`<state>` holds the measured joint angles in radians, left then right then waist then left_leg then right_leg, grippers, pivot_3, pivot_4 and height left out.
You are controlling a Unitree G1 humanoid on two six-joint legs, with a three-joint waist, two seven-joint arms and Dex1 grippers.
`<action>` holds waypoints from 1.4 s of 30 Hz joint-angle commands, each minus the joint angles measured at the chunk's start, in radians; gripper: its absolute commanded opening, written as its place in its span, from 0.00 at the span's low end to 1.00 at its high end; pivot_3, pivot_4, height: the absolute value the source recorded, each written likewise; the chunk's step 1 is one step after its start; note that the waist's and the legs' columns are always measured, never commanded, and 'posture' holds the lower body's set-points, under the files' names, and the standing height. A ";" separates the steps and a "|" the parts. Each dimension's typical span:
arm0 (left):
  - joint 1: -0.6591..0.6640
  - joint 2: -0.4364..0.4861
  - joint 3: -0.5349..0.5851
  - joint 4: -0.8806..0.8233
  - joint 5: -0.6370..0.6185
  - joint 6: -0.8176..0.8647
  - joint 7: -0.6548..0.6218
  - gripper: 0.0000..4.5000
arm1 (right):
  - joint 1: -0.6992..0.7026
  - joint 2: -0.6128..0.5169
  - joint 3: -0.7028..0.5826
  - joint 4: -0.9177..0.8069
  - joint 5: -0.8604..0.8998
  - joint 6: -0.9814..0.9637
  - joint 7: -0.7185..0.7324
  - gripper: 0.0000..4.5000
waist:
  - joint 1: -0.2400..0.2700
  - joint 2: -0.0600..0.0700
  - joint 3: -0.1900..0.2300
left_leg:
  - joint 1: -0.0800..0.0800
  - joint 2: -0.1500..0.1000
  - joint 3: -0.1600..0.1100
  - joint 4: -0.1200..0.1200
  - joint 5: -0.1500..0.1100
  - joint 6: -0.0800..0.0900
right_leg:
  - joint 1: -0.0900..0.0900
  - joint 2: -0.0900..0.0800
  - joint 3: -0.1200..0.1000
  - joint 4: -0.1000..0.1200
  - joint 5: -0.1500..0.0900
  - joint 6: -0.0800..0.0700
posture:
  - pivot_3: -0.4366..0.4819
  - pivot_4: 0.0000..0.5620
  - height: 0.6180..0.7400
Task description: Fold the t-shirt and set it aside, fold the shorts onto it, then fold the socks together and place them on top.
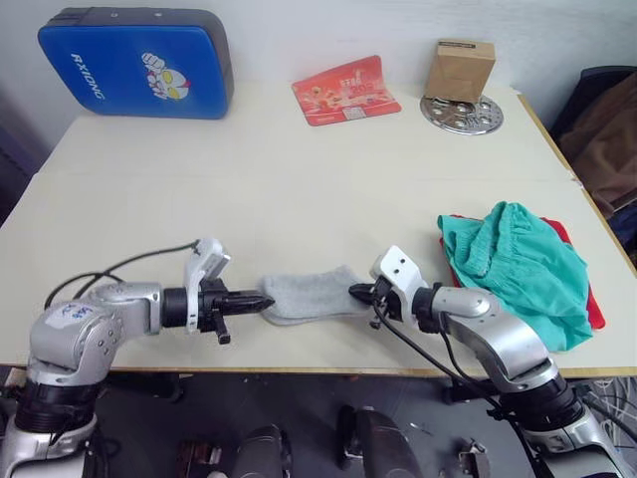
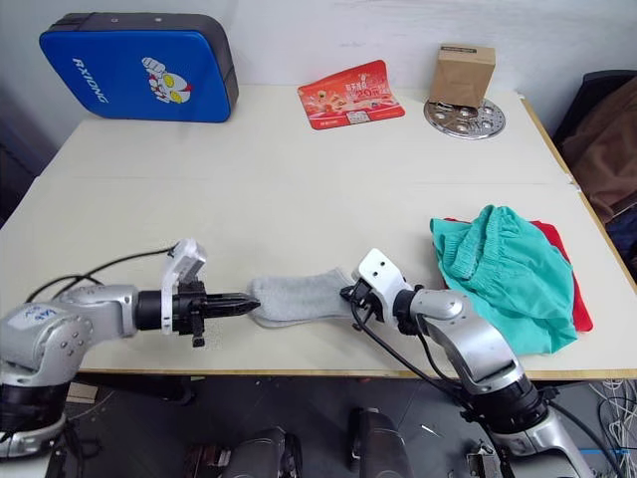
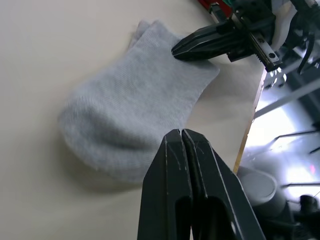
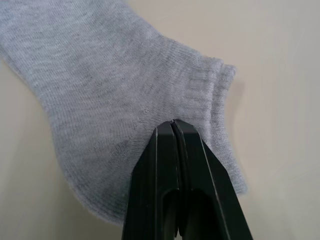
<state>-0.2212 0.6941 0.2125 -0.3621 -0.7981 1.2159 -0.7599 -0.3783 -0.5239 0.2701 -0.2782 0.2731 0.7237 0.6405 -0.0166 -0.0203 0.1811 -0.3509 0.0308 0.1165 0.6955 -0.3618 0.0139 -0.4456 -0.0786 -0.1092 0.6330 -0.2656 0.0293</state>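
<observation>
The light grey socks (image 1: 311, 295) lie stacked flat near the table's front edge, toe to my left, cuff to my right. My left gripper (image 1: 261, 301) is shut, its tips at the toe end (image 3: 95, 135). My right gripper (image 1: 356, 293) is shut too, its tips resting on the cuff end (image 4: 200, 95); I see no cloth pinched between either pair of fingers. The teal-green shorts (image 1: 523, 264) lie bunched at the right on top of the folded red t-shirt (image 1: 593, 304), of which just the edges show.
At the back of the table (image 1: 299, 189) lean a blue padded case (image 1: 134, 62), a red printed card (image 1: 344, 90) and a brown box (image 1: 464, 68) on a metal disc (image 1: 462, 114). Dark bags (image 1: 607, 129) sit beyond the right edge.
</observation>
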 commanded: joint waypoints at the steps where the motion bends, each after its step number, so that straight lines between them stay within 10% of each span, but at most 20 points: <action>1: 0.071 -0.045 0.118 -0.082 -0.116 0.090 0.070 0.09 | 0.009 0.006 0.011 0.001 -0.020 0.009 -0.003 0.00 | 0.000 0.000 0.000 | 0.000 0.000 0.000 0.000 0.000 0.000 | 0.000 0.000 0.000 0.000 0.000 0.000 | 0.48 0.27 1.00; 15: 0.057 -0.407 0.293 0.006 -0.234 0.325 0.485 0.99 | 0.022 0.009 0.009 -0.011 -0.026 0.019 0.006 0.00 | 0.014 -0.001 -0.001 | 0.001 -0.001 -0.001 0.000 0.000 -0.001 | 0.001 -0.001 0.000 0.000 0.000 0.000 | 0.48 0.27 1.00; 26: -0.059 -0.515 0.332 0.120 -0.158 0.386 0.646 0.99 | 0.029 0.012 -0.005 -0.031 -0.027 0.031 -0.006 0.00 | 0.018 0.000 -0.003 | 0.001 -0.001 -0.001 0.000 -0.001 -0.001 | 0.002 -0.001 0.000 0.000 0.000 0.000 | 0.48 0.27 1.00; 42: 0.032 -0.412 0.321 0.113 -0.328 0.398 0.653 0.99 | 0.025 0.016 -0.003 -0.033 -0.032 0.030 -0.009 0.00 | 0.012 0.002 -0.005 | 0.012 -0.001 0.003 -0.014 0.001 -0.008 | 0.004 0.001 0.002 -0.001 -0.002 -0.004 | 0.48 0.27 1.00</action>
<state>-0.2159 0.2903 0.5378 -0.2795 -1.1456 1.5914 -0.1615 -0.3575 -0.5093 0.2672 -0.3022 0.2492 0.7454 0.6351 -0.0048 -0.0178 0.1759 -0.3385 0.0300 0.1193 0.6820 -0.3606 0.0063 -0.4416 -0.0780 -0.1068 0.6322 -0.2680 0.0254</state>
